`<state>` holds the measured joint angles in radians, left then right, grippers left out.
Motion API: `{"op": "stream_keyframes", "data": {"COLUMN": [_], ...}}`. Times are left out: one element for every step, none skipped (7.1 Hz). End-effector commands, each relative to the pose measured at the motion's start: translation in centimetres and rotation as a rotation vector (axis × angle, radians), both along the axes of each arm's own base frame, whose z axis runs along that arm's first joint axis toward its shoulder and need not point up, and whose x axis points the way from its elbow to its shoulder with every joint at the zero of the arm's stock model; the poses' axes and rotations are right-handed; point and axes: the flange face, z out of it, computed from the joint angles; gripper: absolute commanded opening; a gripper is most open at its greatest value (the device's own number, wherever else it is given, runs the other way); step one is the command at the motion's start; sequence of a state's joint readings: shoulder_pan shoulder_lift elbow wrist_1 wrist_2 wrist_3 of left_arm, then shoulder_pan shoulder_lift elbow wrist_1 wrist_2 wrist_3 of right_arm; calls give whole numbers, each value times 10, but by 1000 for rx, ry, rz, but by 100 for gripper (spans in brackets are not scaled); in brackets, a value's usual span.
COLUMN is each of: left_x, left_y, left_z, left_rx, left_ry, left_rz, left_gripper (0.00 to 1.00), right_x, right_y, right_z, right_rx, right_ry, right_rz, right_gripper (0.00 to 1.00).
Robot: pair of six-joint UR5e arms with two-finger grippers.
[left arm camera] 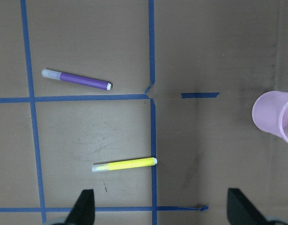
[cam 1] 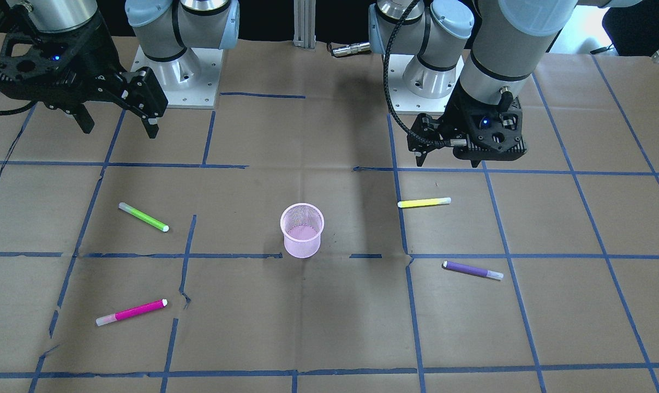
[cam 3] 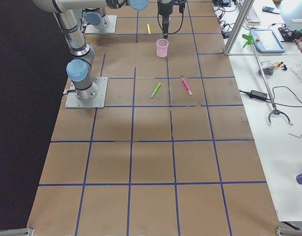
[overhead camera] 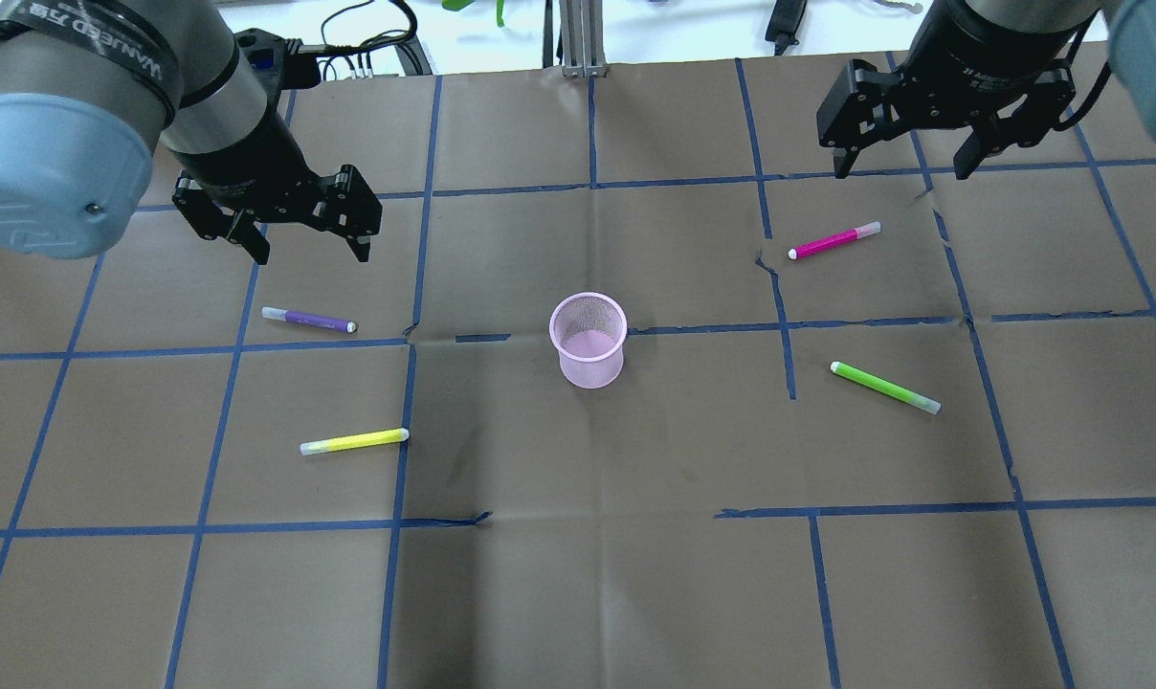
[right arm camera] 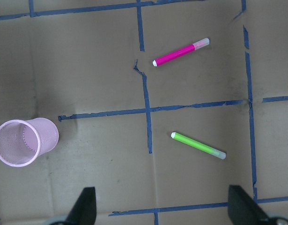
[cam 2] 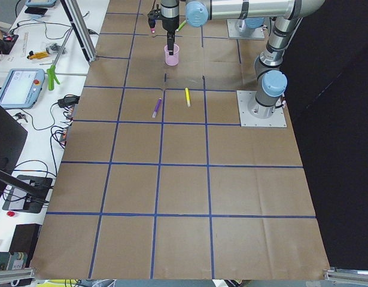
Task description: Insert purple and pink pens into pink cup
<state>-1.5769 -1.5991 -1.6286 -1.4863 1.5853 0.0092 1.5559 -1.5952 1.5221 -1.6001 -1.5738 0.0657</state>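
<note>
The pink mesh cup (overhead camera: 588,340) stands upright at the table's middle. The purple pen (overhead camera: 308,320) lies flat to its left, and also shows in the left wrist view (left arm camera: 77,79). The pink pen (overhead camera: 834,240) lies flat at the far right, and also shows in the right wrist view (right arm camera: 180,52). My left gripper (overhead camera: 312,251) is open and empty, held above the table just beyond the purple pen. My right gripper (overhead camera: 901,167) is open and empty, held above the table beyond the pink pen.
A yellow pen (overhead camera: 354,441) lies on the left, nearer the robot than the purple pen. A green pen (overhead camera: 884,388) lies on the right, nearer than the pink pen. Brown paper with blue tape lines covers the table. Both arm bases (cam 1: 171,71) stand at the robot's edge.
</note>
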Motion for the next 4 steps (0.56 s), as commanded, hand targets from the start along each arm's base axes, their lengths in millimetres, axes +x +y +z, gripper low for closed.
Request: {"op": "stream_keyframes", "data": {"left_x": [0,0,-1,-1], "left_y": [2,-1,2,3], "left_z": [4,0,4,4], "left_rx": [-8,0,-9,-8], "left_ry": [4,2,4,-2], "left_rz": [3,8,6,6], "left_gripper": [99,99,99,99], "right_x": [0,0,0,-2], "right_y": [0,1,-2,-8], "right_z": [0,0,-8,-19], "right_rx": [0,0,14,28], "right_ry": [2,0,-12,-2], "right_rz": [-1,-1,22,161], "right_gripper": [100,100,100,100]}}
